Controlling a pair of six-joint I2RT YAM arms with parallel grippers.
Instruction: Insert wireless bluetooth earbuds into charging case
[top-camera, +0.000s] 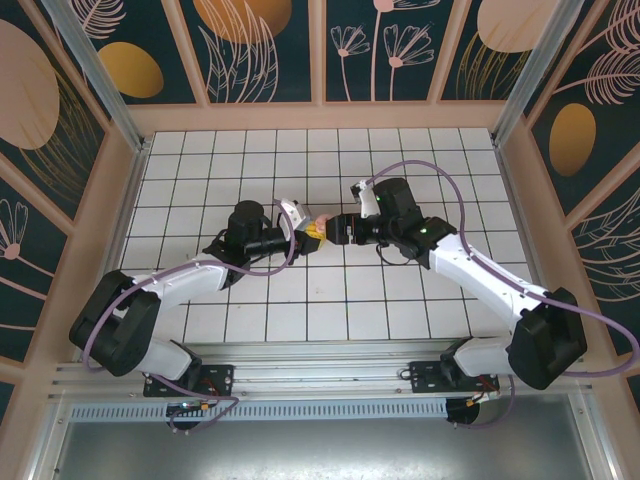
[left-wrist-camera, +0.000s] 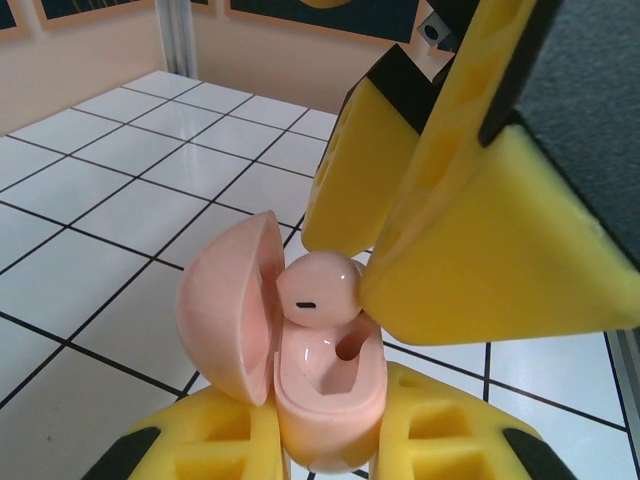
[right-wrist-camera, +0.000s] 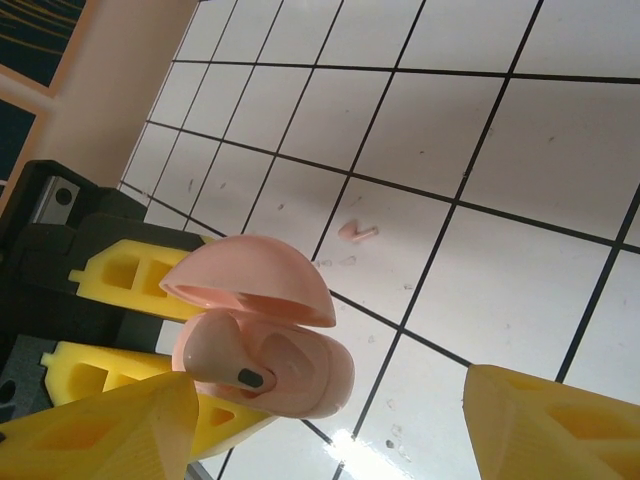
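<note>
My left gripper (left-wrist-camera: 330, 445) is shut on the base of a pale pink charging case (left-wrist-camera: 325, 385), whose lid (left-wrist-camera: 225, 300) stands open to the left. One pink earbud (left-wrist-camera: 318, 290) sits half in the case's near slot, its head sticking up; the second slot beside it is empty. A yellow fingertip (left-wrist-camera: 480, 260) of my right gripper (right-wrist-camera: 330, 430) touches that earbud, and the jaws stand wide open around it. A second pink earbud (right-wrist-camera: 357, 231) lies loose on a white tile beyond the case. From above, both grippers meet at the case (top-camera: 320, 219) mid-table.
The white tiled table (top-camera: 400, 300) is ringed by low pink walls (top-camera: 320, 115) with metal posts at the corners. Both arms reach in from the near edge, cables looping above them.
</note>
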